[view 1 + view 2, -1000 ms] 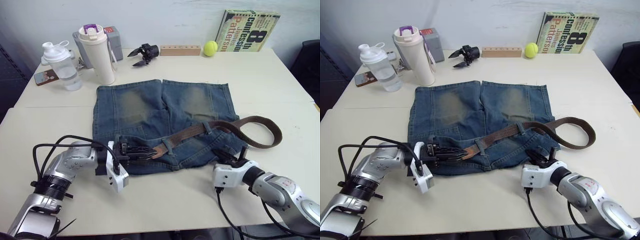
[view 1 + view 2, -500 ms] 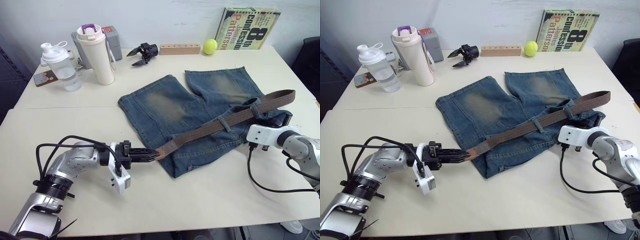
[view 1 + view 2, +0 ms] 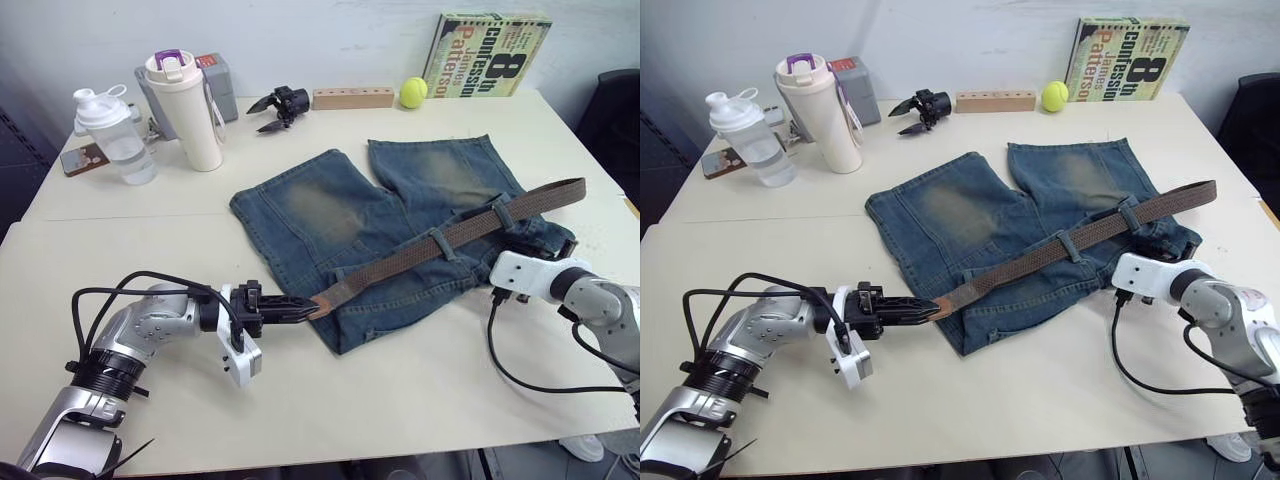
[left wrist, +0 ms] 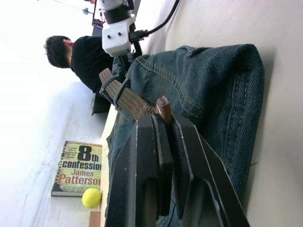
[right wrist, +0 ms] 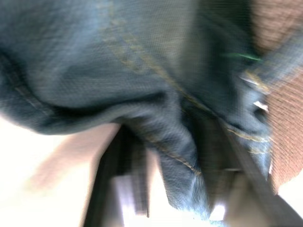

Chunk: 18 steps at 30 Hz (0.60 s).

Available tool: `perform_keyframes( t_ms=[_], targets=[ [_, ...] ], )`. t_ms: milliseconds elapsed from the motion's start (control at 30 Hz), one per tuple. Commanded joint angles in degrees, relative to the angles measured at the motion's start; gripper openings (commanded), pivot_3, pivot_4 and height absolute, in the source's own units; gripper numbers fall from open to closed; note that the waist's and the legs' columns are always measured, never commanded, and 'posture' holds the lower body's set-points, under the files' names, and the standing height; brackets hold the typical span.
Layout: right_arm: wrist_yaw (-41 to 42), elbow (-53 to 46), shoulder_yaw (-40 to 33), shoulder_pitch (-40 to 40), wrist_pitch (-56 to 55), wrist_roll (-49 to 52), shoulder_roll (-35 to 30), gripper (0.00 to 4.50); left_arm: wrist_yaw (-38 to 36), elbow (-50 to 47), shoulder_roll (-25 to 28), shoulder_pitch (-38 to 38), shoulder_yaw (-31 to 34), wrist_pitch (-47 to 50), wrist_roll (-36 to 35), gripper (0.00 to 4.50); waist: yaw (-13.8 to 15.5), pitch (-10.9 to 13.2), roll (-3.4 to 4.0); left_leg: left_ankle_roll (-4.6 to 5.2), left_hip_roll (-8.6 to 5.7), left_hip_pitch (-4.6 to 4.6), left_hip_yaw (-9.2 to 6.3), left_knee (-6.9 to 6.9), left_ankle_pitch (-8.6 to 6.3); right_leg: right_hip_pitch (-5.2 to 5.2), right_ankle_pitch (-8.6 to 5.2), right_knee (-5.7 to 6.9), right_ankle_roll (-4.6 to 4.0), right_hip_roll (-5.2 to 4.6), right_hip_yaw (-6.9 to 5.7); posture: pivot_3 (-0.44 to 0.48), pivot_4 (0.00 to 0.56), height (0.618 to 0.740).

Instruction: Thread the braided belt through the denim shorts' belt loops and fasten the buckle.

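- Your left hand (image 3: 300, 308) is clenched on the lighter tan tip of the dark-brown woven braided belt (image 3: 440, 243).
- The belt runs taut and diagonal through narrow denim belt loops (image 3: 440, 245) on the faded blue denim shorts (image 3: 350, 215), which lie rumpled mid-table.
- Your right hand (image 3: 515, 272) is opening to release a bunched fold of the shorts' waist near the cream table (image 3: 400, 400)'s right edge.

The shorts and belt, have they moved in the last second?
Yes. The denim shorts swung round and slid toward the robot's right; the braided belt, looped before, now lies pulled straight. The left gripper still pinches its tan tip. Bottles, book and ball stayed put.
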Motion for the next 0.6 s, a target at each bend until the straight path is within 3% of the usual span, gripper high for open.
perform_keyframes(
  t_ms=[33, 100, 200, 333, 400, 600],
  targets=[
    [5.44, -7.24, -10.14, 2.71, 6.21, 5.68, -2.80, 3.73, 1.35, -0.22, 0.81, -0.29, 1.33, 0.04, -0.07, 0.00, 0.07, 0.00, 0.01, -0.01, 0.00, 0.00, 0.01, 0.01, 0.00, 0.00, 0.00, 0.00, 0.01, 0.00, 0.01, 0.000, 0.150, 0.657],
    [10.70, -12.50, -15.34, 2.92, 13.84, 12.61, -2.42, 4.42, 1.61, -0.25, 1.07, -0.18, 1.46, 0.09, 0.01, 0.00, -0.02, -0.01, 0.02, 0.00, 0.00, 0.00, 0.03, 0.03, 0.00, 0.00, 0.00, 0.01, 0.01, 0.00, 0.01, 0.000, 0.150, 0.657],
    [20.71, -24.61, -22.00, 2.77, 34.90, 29.37, -2.06, 4.42, 1.98, -0.07, 1.37, -0.02, 1.57, -0.02, 0.31, 0.00, -0.34, -0.01, 0.03, -0.01, 0.05, 0.04, 0.05, 0.03, 0.00, 0.01, 0.00, 0.09, 0.01, 0.06, 0.05, 0.000, 0.150, 0.657],
    [23.33, -33.85, -28.43, -5.09, 73.48, 54.98, 3.60, 4.42, 2.58, -0.31, 1.27, 0.09, 1.64, -0.09, 0.70, 0.00, -0.78, -0.02, 0.03, -0.10, 0.17, 0.14, -0.11, 0.05, -0.03, 0.18, -0.02, 0.08, -0.07, 0.14, -0.10, 0.000, 0.150, 0.657],
    [24.17, -36.99, -30.83, -8.03, 85.84, 64.70, 8.74, 4.42, 2.90, -0.25, 1.09, -0.01, 1.70, -0.16, 0.87, 0.00, -0.79, -0.02, 0.02, -0.09, 0.17, 0.19, -0.25, 0.07, -0.03, 0.36, -0.03, -0.03, -0.11, 0.11, -0.12, 0.000, 0.150, 0.657],
    [-1.69, -31.52, -29.70, -6.43, 90.03, 93.64, 28.39, 4.42, 5.73, -0.14, -0.33, -1.10, 3.68, -1.55, 3.07, 0.00, -0.80, -0.05, -0.03, -0.08, 0.15, 0.17, -0.60, 0.04, -0.03, 0.62, -0.06, -0.22, -0.21, 0.03, -0.19, 0.000, 0.150, 0.657]
  ],
)
